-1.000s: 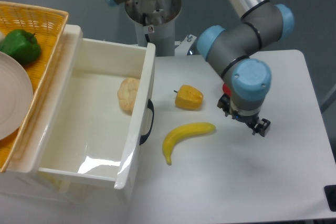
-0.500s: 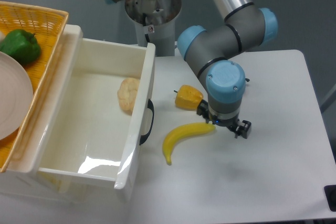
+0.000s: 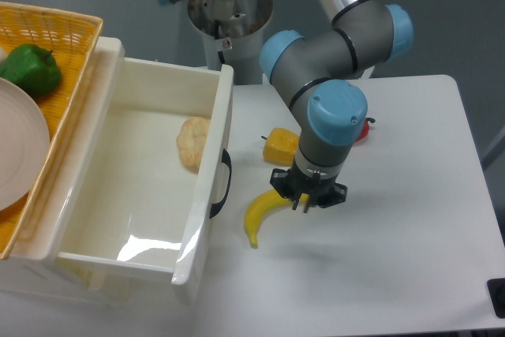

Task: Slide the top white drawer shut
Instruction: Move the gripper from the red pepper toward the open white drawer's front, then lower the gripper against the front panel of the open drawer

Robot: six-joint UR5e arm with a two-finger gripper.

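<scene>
Progress: none yet | glossy white plastic top drawer fully pulled out, black arched handle untouched | two-finger gripper above yellow banana, nearly closed, seems to hold nothing | left: reach drawer front, push it in.

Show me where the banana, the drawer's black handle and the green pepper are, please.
banana (image 3: 254,217): fixed camera view, on its lower yellow curve.
black handle (image 3: 224,184): fixed camera view, on the middle of the arch.
green pepper (image 3: 30,69): fixed camera view, on its glossy top, in the basket.

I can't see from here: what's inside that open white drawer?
The top white drawer holds one pale, lumpy, bread-like item near its front wall. The rest of its floor looks bare; its left edge sits under the basket.
</scene>
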